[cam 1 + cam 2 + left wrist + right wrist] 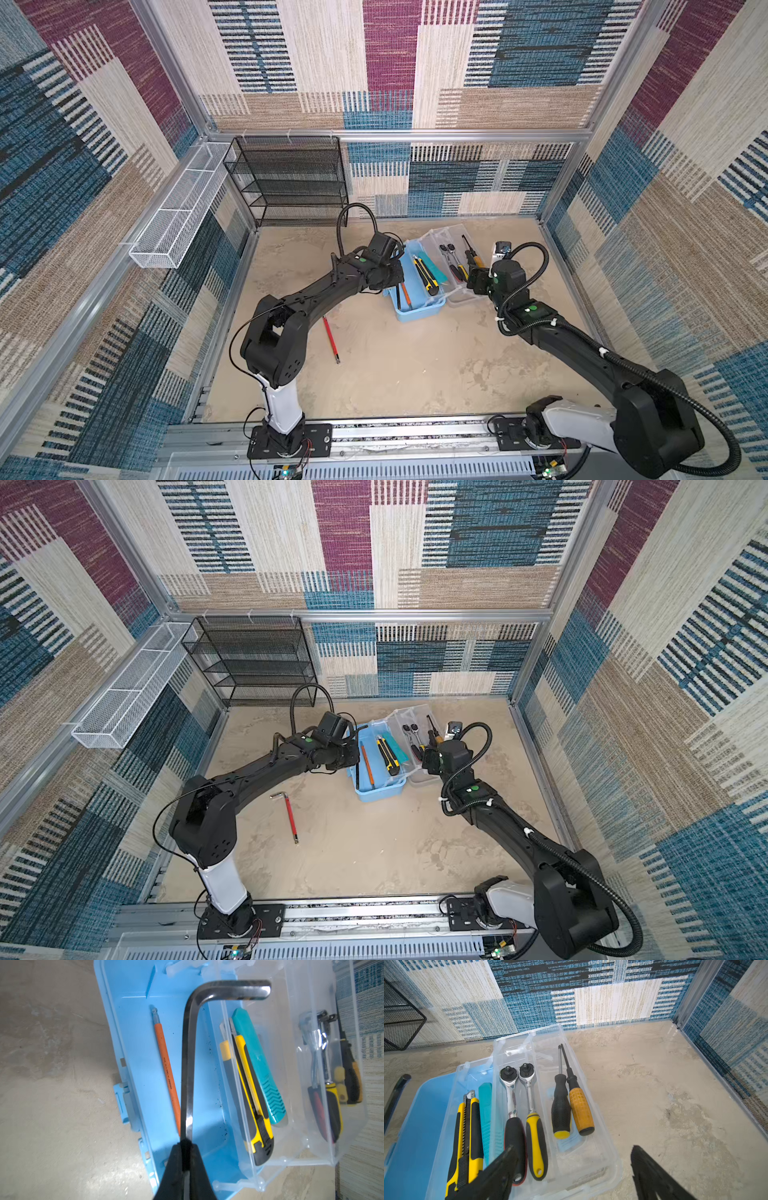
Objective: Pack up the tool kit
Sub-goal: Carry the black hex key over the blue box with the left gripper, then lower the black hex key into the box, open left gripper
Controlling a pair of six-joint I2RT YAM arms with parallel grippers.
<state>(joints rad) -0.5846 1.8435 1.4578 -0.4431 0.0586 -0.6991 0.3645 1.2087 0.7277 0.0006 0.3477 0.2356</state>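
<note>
Black hex key (188, 1064): btm end sticking out past left pincer (185, 1144).

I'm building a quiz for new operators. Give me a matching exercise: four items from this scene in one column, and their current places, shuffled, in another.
Items
1. black hex key
2. red hex key
3. orange hex key
4. yellow-handled ratchet

Places
A. lying inside the blue toolbox
B. in a clear compartment
C. clamped in the left tool
D. loose on the table

Pairs: 1-C, 2-D, 3-A, 4-B
</note>
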